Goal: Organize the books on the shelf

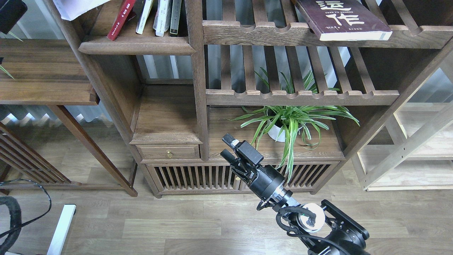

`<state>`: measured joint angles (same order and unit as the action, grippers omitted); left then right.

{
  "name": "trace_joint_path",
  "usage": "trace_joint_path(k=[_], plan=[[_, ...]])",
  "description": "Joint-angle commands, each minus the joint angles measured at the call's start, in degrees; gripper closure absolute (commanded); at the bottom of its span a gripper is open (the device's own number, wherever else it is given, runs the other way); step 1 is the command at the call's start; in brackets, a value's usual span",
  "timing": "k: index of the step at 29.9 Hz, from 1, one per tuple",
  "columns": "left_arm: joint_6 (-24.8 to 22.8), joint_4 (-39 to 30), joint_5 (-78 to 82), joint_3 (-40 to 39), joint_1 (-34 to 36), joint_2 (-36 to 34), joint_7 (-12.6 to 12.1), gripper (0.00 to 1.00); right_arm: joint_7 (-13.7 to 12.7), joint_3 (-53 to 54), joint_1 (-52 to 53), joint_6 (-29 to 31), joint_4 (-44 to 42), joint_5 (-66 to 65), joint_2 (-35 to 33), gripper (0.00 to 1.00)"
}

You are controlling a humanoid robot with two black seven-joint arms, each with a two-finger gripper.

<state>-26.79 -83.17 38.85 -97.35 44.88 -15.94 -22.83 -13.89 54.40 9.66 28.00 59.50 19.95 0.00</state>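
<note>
The right hand (227, 146) hangs open and empty, the maroon book (341, 17) lying flat far above it, right. Reach up, grip its overhanging spine edge squarely, then carry it left to the shelf (136, 45).

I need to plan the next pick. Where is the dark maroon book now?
In the head view the dark maroon book lies flat at upper right on the top slatted shelf, overhanging its front rail, above the potted plant.

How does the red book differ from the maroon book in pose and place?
The red book stands leaning on the solid shelf among other books; the maroon book lies flat on the slatted shelf, alone, overhanging its front rail. The maroon one looks thicker. Both are paperbacks.
</note>
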Motion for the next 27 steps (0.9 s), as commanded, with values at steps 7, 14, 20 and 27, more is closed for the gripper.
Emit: trace_joint_path(k=[7, 14, 20, 27], plan=[[1.9, 3.6, 0.4, 2.0, 1.1, -1.1, 4.0, 1.0, 0.0, -0.7, -0.2, 0.0, 0.0, 0.2, 0.0, 0.05], [6.6, 6.3, 0.4, 6.7, 2.3, -2.4, 8.9, 1.0, 0.0, -0.6, -0.2, 0.0, 0.0, 0.2, 0.0, 0.04], [7.5, 11.5, 0.4, 11.6, 7.1, -2.8, 12.4, 1.0, 0.0, -0.5, -0.3, 0.0, 0.0, 0.2, 0.0, 0.04], [8.4, 17.9, 0.6, 17.2, 13.1, -2.8, 14.8, 0.99, 0.1, -0.3, -0.3, 0.0, 0.0, 0.3, 0.0, 0.03]])
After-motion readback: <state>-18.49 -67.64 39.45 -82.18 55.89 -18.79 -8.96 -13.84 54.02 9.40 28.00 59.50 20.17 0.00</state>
